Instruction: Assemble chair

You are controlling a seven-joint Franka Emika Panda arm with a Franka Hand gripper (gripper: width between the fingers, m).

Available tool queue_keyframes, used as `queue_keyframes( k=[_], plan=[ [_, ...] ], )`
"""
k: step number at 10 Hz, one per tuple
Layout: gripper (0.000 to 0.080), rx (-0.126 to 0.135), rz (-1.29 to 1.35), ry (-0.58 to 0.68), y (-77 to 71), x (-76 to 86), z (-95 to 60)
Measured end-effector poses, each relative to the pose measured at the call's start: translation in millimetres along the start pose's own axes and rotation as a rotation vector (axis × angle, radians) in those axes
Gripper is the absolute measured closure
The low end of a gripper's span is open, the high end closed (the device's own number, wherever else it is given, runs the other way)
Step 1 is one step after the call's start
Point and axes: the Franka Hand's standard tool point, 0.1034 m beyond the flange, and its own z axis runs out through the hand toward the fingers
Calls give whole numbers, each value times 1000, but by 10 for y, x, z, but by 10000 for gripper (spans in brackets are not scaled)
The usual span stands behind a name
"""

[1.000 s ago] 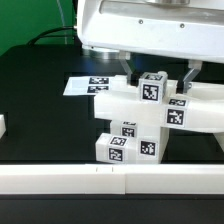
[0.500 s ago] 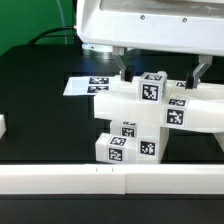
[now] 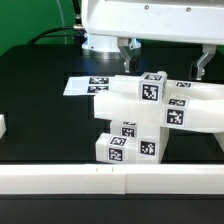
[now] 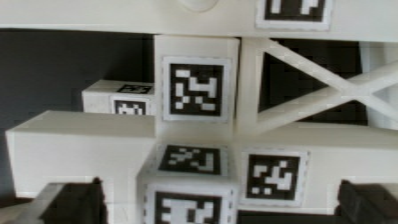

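The chair (image 3: 140, 115) is a stack of matte white tagged parts standing in the middle of the black table: a long bar lies across notched blocks, with tagged blocks below. My gripper (image 3: 165, 55) hangs just above it, open and empty, with one finger (image 3: 127, 47) on each side of the top block. In the wrist view the cross-braced plate (image 4: 329, 85) and a tagged upright block (image 4: 196, 90) fill the picture. The gripper (image 4: 217, 205) has its dark fingertips (image 4: 71, 205) wide apart on either side of a small tagged block (image 4: 187, 200), not touching it.
The marker board (image 3: 85, 85) lies flat behind the chair on the exterior view's left. A small white part (image 3: 3, 125) sits at the left edge. A white rail (image 3: 100, 180) runs along the table's front.
The gripper has risen straight up from the chair's top, still open. The chair parts have not moved.
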Motion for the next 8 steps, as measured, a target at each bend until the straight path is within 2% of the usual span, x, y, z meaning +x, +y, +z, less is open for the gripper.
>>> queue_keyframes(
  k=[1,3,5,6,8],
  plan=[
    [151,10,4,8,-51,-38,-55],
    [151,33,-10,2,-170,-376,-144],
    [151,46,-5,-6,-225,-727,-91],
    [151,47,-1,-1,-262,-779,-77],
    [151,46,-2,0,-244,-760,-73]
  ],
)
